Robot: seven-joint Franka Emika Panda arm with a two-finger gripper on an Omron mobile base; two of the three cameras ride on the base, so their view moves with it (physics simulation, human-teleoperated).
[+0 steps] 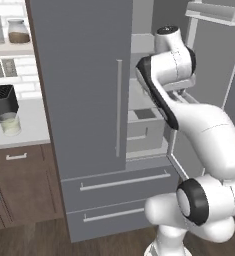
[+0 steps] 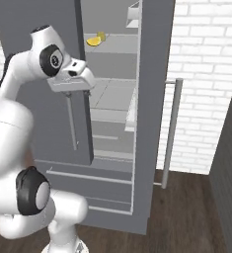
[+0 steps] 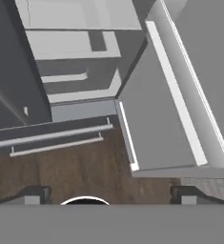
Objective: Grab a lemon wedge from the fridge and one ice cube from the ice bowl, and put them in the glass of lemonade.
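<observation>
The grey fridge [image 1: 84, 90] has its left door closed and its right door [image 2: 154, 99] swung open. A small yellow lemon wedge [image 2: 94, 41] lies on an upper shelf inside, at the front. My gripper [image 2: 77, 93] hangs in front of the open compartment, below and left of the wedge, pointing down. Its fingertips [image 3: 35, 195] stand far apart with nothing between them, so it is open. In the hand view I look down on the fridge's lower drawers [image 3: 51, 136] and the wood floor. The glass of lemonade [image 1: 10, 124] stands on the counter left of the fridge. The ice bowl is out of view.
A black toaster [image 1: 1, 102] sits behind the glass. A jar of brown powder [image 1: 18, 31] is on the wall shelf above. The open door's long handle [image 2: 171, 131] sticks out on the right. A white brick wall [image 2: 206, 74] lies beyond it.
</observation>
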